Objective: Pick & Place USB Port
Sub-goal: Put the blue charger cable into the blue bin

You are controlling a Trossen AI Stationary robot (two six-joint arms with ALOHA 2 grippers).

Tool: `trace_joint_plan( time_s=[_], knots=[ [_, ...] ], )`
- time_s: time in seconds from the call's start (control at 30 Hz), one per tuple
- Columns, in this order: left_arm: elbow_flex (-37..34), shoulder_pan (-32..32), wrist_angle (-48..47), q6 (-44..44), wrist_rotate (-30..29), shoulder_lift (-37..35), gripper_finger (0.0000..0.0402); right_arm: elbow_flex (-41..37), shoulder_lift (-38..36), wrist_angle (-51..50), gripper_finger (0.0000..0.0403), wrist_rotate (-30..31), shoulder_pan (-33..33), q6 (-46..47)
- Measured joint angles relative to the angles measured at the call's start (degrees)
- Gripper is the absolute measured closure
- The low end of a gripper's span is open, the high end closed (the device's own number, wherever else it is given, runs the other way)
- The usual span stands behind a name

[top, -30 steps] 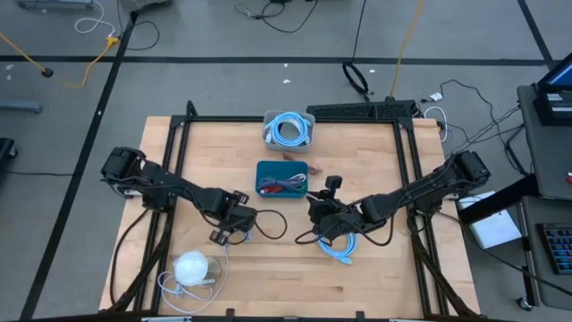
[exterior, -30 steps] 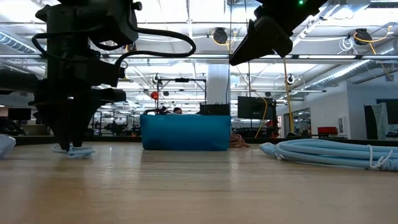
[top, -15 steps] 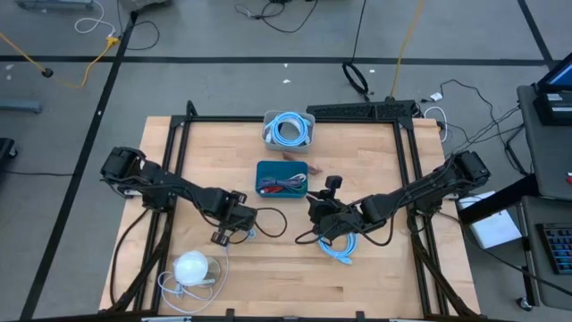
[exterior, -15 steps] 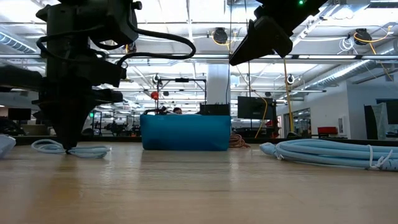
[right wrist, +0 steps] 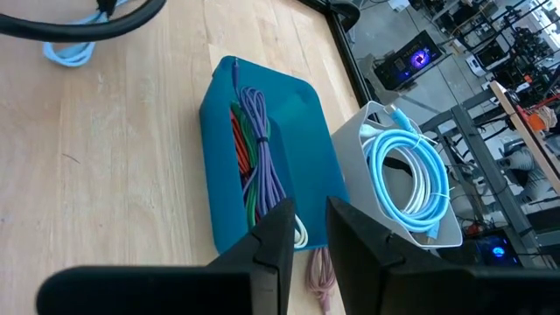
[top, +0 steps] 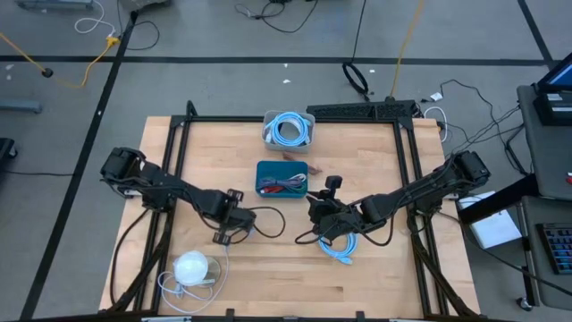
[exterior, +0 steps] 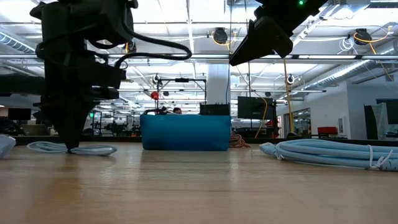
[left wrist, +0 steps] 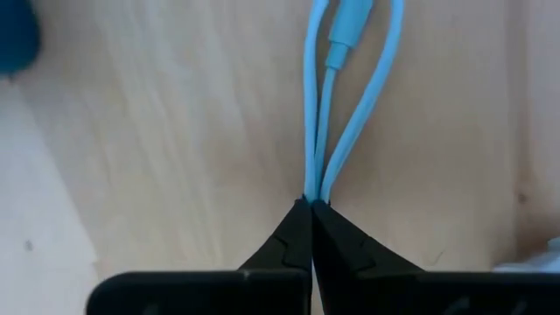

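1. Two dark arms reach in over my pale wood-plank table (top: 170, 152). The left gripper (left wrist: 311, 206) is down at the board, left of centre, and the right gripper (top: 315, 207) hangs just right of the blue bin (top: 281, 179).
2. I see the left fingers (left wrist: 280, 245) pinched fully together on a thin, smooth light-blue USB cable (left wrist: 350, 105). Its strands fan out from the tips into a narrow loop with a plug end lying between them, flat on the grain.
3. From table height the same cable (exterior: 74, 149) lies as a low loop on the wood under the left gripper (exterior: 67, 147).
4. The right gripper's fingers (right wrist: 267, 241) stand a narrow gap apart with nothing between them. I look past them into the rounded blue bin (right wrist: 262, 149), which holds purple, red and green leads.
5. Just beyond it sits a pale grey tub (right wrist: 385, 188) with a coiled light-blue cable inside.
6. A thicker light-blue bundle (top: 341, 248) lies below the right gripper, and a white round object (top: 190, 266) rests near the front left edge.
7. Bare wood lies open along the front edge, between that object and the bundle.
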Motion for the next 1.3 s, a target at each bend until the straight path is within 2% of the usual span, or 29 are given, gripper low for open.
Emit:
trace_joint_plan(
  time_s=[0.33, 0.6, 0.7, 0.9, 1.07, 1.17, 1.23, 1.3],
  knots=[
    [0.18, -0.92, -4.84, -4.13, -4.76, -1.48, 0.0401, 0.02, 0.00, -0.01, 0.0339, -0.01, 0.00, 0.01],
    [3.93, -0.96, -5.08, -5.32, -10.31, -10.23, 0.0401, 0.02, 0.02, 0.02, 0.0339, -0.01, 0.00, 0.02],
    [6.00, 0.35, -5.19, -3.79, -13.25, -13.16, 0.0401, 0.02, 0.02, 0.15, 0.0339, 0.00, 0.00, 0.02],
    [12.71, 6.58, -3.69, 4.10, -18.32, -14.24, 0.0402, 0.02, 0.02, 0.40, 0.0339, 0.00, 0.00, -0.03],
    [17.30, 14.49, 2.30, 10.74, -16.00, -11.73, 0.0402, 0.02, 0.02, -0.39, 0.0339, 0.04, 0.00, -0.45],
    [19.30, 18.89, 4.99, 13.59, -11.86, -9.70, 0.0402, 0.02, -0.11, -3.04, 0.0339, 0.62, 0.00, 0.63],
    [19.80, 21.19, 6.58, 15.81, -7.87, -7.93, 0.0402, 0.00, -0.68, -7.38, 0.0339, 4.22, 0.25, 4.54],
    [19.89, 22.94, 9.26, 17.72, -3.81, -6.23, 0.0402, 0.00, -1.52, -12.46, 0.0340, 10.27, 0.38, 10.11]
  ],
)
